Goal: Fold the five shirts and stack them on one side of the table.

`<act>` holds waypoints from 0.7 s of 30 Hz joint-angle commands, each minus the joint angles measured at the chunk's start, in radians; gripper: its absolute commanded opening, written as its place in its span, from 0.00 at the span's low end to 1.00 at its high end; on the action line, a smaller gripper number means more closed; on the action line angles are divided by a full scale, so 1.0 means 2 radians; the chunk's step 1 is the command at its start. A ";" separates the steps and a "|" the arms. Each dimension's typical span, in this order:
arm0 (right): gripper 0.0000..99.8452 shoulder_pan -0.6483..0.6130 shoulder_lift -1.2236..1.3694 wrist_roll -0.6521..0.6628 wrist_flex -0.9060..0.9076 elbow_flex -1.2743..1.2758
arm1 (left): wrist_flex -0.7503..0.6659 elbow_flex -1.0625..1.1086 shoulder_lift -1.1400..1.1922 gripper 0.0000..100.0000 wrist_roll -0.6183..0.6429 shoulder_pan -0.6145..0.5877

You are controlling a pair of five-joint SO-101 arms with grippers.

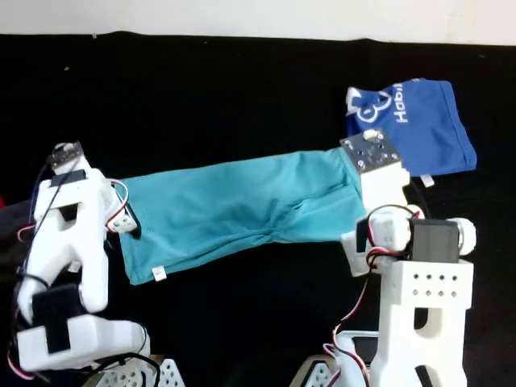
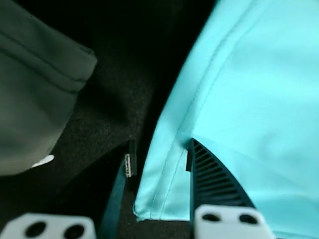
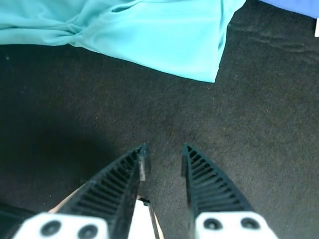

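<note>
Depth matters: your left gripper (image 2: 160, 155) stands spread astride a corner of the teal shirt (image 1: 242, 205) lying across mid-table; seat both jaws past the seam before closing. Your right gripper (image 3: 163, 152) hovers spread over black cloth (image 3: 60, 99).

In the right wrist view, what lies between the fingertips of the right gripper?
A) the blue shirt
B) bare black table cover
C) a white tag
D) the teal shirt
B: the right gripper is open over the black table cover, and the teal shirt lies apart from its tips.
</note>
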 commanded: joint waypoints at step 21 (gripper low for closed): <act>0.11 0.007 -0.013 -0.015 0.007 -0.004 | 0.079 -0.109 0.099 0.01 -0.012 0.022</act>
